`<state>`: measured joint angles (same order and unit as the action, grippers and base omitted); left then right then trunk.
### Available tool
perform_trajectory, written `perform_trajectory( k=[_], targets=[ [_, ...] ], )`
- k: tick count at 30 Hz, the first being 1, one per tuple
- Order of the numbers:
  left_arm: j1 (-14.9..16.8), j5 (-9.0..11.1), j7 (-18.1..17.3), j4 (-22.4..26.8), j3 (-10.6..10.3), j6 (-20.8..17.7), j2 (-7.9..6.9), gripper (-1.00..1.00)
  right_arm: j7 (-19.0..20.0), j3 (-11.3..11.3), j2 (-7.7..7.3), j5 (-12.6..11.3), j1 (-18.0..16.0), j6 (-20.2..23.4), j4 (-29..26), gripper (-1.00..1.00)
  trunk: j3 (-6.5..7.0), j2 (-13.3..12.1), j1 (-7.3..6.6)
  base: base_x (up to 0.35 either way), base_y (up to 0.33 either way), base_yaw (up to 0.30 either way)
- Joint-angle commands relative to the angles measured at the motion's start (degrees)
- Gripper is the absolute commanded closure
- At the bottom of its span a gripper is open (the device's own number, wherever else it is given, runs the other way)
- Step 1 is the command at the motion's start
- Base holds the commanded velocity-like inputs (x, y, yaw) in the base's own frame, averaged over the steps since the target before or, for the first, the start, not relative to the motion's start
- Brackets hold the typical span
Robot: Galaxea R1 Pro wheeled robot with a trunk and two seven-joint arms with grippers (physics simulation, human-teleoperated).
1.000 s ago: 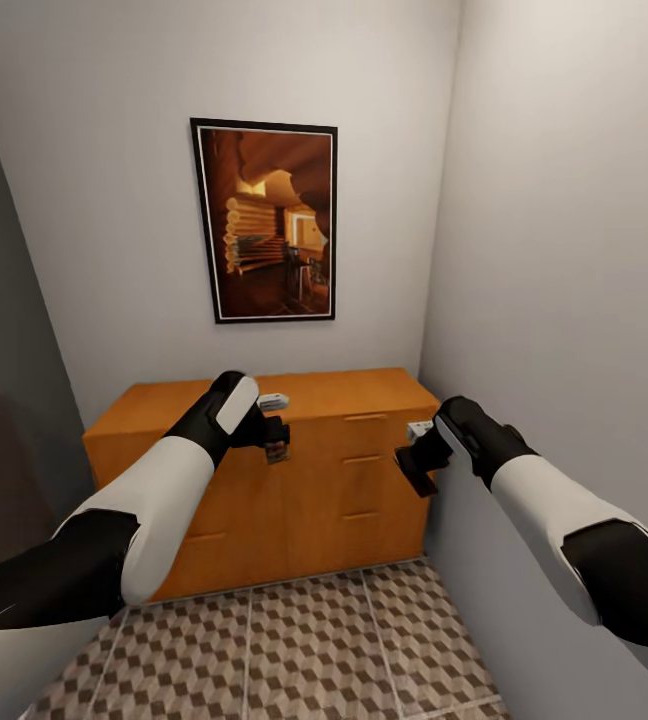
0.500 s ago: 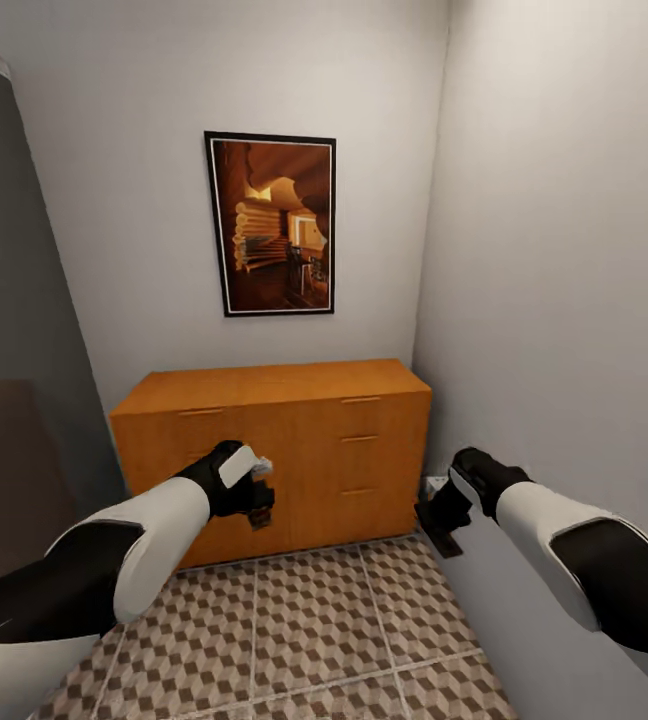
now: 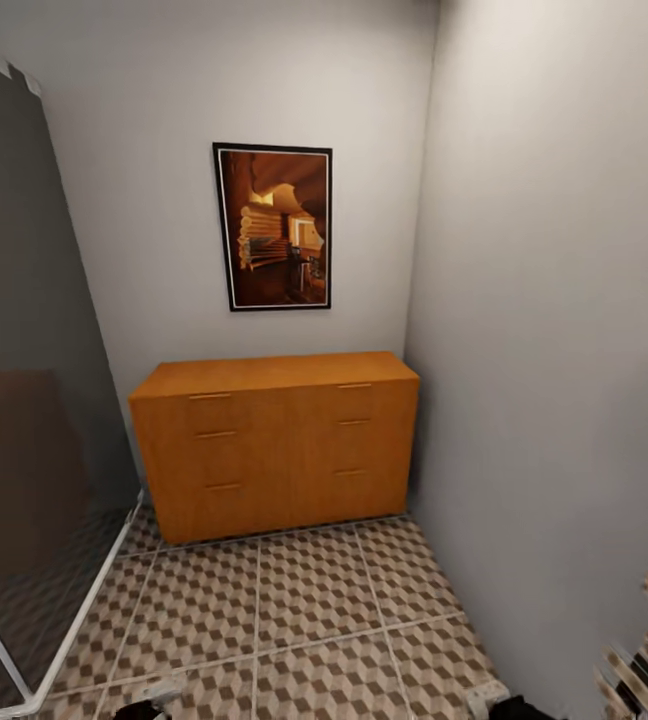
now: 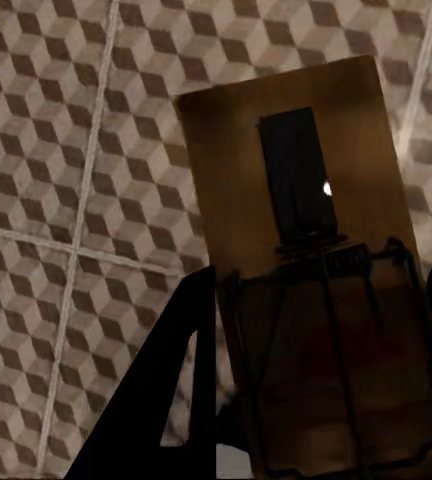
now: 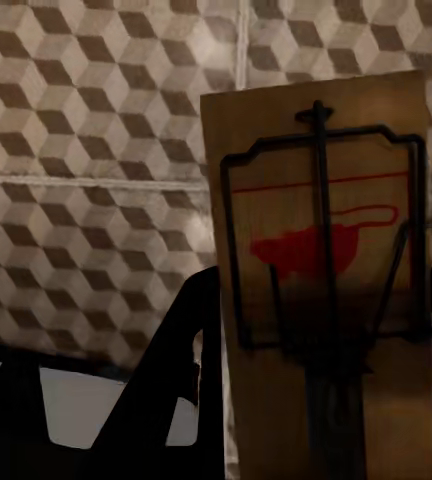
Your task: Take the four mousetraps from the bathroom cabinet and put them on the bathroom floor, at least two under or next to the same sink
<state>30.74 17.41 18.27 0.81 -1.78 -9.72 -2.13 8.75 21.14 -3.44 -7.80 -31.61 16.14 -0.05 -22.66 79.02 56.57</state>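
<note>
Both hands carry a trap: left hand clamped on one mousetrap, right hand on another mousetrap, above the bathroom floor. Best to lower them flat beside the sink before letting go.

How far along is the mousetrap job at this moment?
Partway. Done: two traps are out of the cabinet. In hand: the left tool grips one mousetrap and the right tool another mousetrap, both above the bathroom floor. Left: no trap lies on the tiles yet.
</note>
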Motion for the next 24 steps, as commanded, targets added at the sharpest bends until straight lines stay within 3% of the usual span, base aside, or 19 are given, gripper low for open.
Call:
perform_trajectory(
  k=[1,8,11,19,24],
  targets=[
    [-0.44,0.13,0.29,0.09,-0.34,0.14,-0.12,1.00,-0.08,0.48,-0.03,-1.13,0.30,-0.77,0.18,1.00,-0.05,0.04,-0.04,-0.346,-0.074,0.000],
    [-6.40,0.48,0.19,-0.10,-0.33,3.71,-1.04,1.00,-1.72,0.41,-0.28,-3.77,5.15,-9.23,1.81,1.00,-0.05,0.04,-0.04,-0.346,-0.075,0.000],
    [-10.53,0.58,0.07,-0.14,-0.33,7.60,-1.23,1.00,-4.09,0.41,-0.39,-6.55,7.67,-13.39,1.92,1.00,-0.05,0.04,-0.04,-0.346,-0.076,0.000],
    [-13.38,0.64,-0.16,-0.19,-0.26,10.32,-1.22,1.00,-5.28,0.55,0.16,-7.17,8.68,-13.02,1.98,1.00,-0.05,0.04,-0.04,-0.346,-0.076,0.008],
    [-13.82,0.85,-0.26,-0.25,0.03,14.42,-0.96,1.00,-5.48,0.55,0.17,-7.22,8.79,-12.59,1.98,1.00,-0.05,0.04,-0.04,-0.174,-0.032,0.224]
  ],
)
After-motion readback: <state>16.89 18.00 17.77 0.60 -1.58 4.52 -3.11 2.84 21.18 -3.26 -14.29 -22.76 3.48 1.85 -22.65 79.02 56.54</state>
